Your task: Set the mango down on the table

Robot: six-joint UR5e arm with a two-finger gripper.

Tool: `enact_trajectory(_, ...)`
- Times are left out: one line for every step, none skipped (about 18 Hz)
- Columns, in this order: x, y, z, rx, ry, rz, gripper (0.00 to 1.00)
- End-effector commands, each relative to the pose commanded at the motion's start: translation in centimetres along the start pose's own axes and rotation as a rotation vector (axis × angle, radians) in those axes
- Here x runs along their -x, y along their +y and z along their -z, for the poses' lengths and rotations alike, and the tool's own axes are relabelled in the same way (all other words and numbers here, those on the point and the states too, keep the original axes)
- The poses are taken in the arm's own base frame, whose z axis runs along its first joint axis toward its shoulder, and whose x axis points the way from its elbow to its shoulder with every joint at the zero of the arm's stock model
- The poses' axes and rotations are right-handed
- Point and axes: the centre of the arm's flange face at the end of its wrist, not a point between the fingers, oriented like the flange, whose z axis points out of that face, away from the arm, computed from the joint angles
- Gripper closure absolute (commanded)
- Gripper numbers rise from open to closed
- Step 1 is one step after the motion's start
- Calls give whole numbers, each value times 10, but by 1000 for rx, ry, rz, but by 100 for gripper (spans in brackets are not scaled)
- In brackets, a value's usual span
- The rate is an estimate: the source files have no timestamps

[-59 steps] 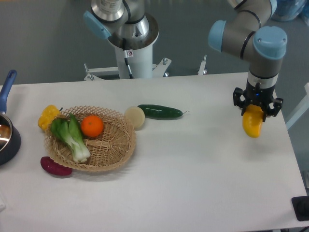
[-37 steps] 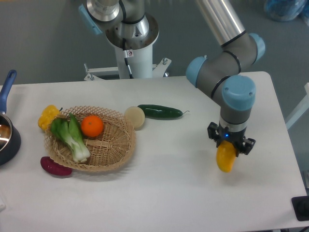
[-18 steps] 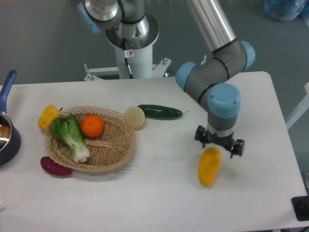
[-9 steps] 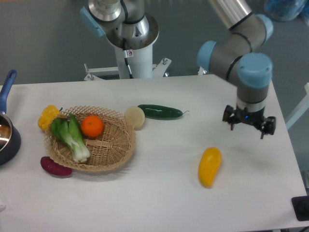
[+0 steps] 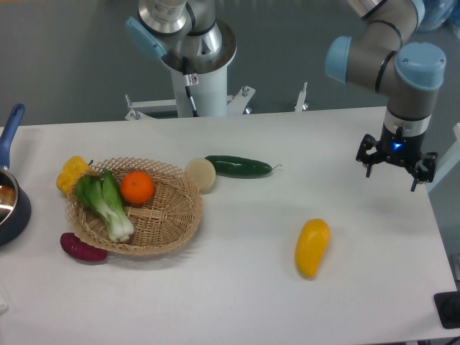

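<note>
Empty and with its jaws spread, the gripper (image 5: 394,162) hangs above the far right side of the table (image 5: 237,302), well apart from the fruit it is meant to set down.

Across the broad white tabletop, the job reads as essentially done. The mango (image 5: 312,248) lies on its side on the bare surface, right of centre and toward the front edge, touching nothing else and held by nothing. It looks settled rather than teetering, though whether it could roll cannot be told from a single view. What remains, by this judgement, is at most for the arm to clear away.

On the left, a woven basket (image 5: 173,228) holds an orange (image 5: 136,187) and a head of bok choy (image 5: 108,203). A yellow bell pepper (image 5: 72,172) sits against the basket's outer rim at upper left, and a purple sweet potato (image 5: 82,247) lies just beside its lower left edge.

A pale round vegetable (image 5: 200,175) rests at the basket's right rim, with a dark green cucumber (image 5: 238,166) just beside it toward the middle of the table. At the far left edge, a dark pot with a blue handle (image 5: 10,194) is partly cut off by the frame.
</note>
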Motion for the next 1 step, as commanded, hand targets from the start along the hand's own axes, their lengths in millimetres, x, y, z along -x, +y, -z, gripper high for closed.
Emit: enact_trajectory(-3, -1, -4, 3, 7, -1, 0)
